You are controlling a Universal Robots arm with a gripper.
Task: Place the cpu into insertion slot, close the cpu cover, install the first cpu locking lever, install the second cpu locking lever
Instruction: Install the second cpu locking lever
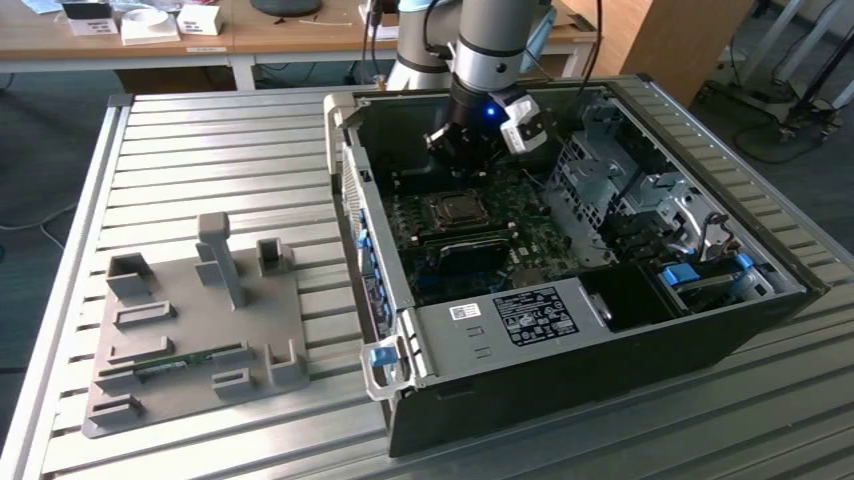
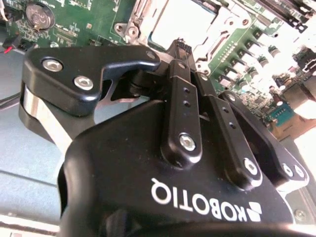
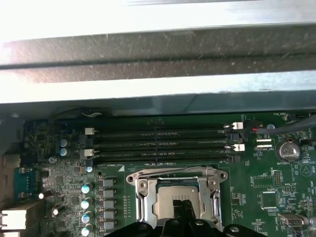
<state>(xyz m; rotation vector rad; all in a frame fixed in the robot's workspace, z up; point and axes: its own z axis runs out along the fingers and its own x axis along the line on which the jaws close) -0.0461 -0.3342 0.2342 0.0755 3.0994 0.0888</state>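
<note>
The gripper [image 2: 183,45] hangs inside the open computer case [image 1: 694,330], its black jointed fingers [image 2: 183,106] drawn together to a narrow tip with nothing visibly between them, so it appears closed and empty. That tip points almost straight down at the socket on the green motherboard [image 3: 256,182], so the work lies directly beneath the tool, just off its tip; whether it touches the metal cannot be told. The cpu [image 3: 170,195], a flat square chip with a dull pale-grey metal top, already sits in the socket. The cpu cover [image 3: 143,190], a square frame of bright stamped steel with an open centre, lies down flat around the chip. Beyond the socket from the gripper run four long dark memory slots [image 3: 158,143], parallel to the socket's near edge. Outside the case, on the ribbed metal table [image 1: 200,150], stands a grey moulded parts holder [image 1: 200,330].
</note>
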